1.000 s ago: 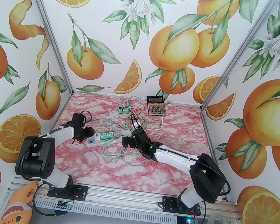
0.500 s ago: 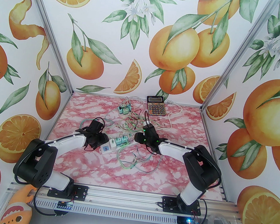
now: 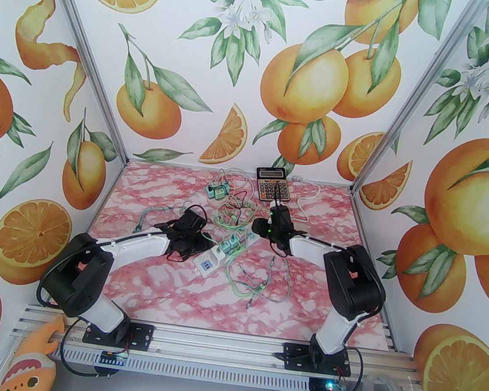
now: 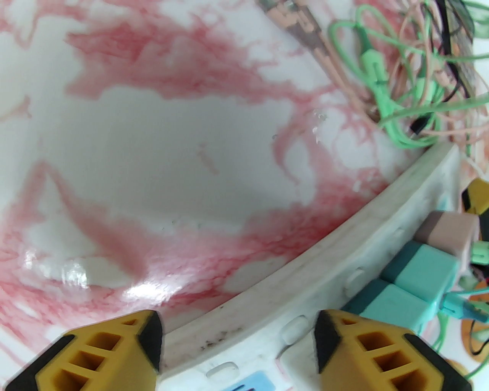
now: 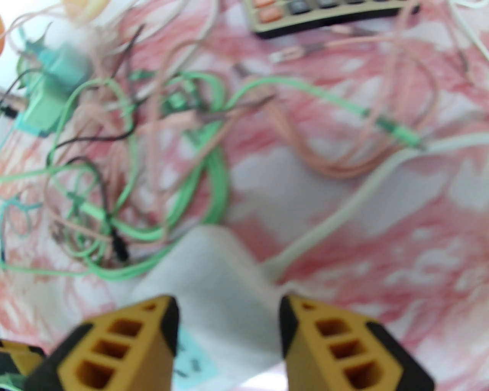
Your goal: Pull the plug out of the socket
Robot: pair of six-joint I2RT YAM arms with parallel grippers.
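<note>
Top external shows us the white power strip (image 3: 213, 260) lying diagonally in the middle of the pink marbled table (image 3: 171, 287), with an arm at each end. We judge the step in hand to be bracing the strip. Neither claw is on a plug, and the plugs sit in their sockets.

In the left wrist view the left gripper (image 4: 237, 330) has its jaws apart over the strip's near end, by the blue USB panel (image 4: 252, 382). We see nothing clamped between them. The right wrist view is blurred. There the right gripper (image 5: 228, 309) has a finger against each side of the strip's far end, where the white mains lead (image 5: 344, 214) leaves it. We read that as a grip on the strip.

The plugs stand in a row just beyond the left claw's right finger. For the next move, we think the left claw should slide along to the nearest plug and close on its sides. It should then pull straight off the socket face while the right claw holds the strip down.

- One strip.
- Four seated plugs: one white plug, two teal plugs (image 4: 420, 267) and one beige plug (image 4: 447, 233).
- What look like two loose teal adapters (image 3: 217, 191) near the far edge.
- One calculator (image 3: 272, 185).
- A tangle of green, pink and black cables (image 5: 217, 179) that we cannot count.
</note>
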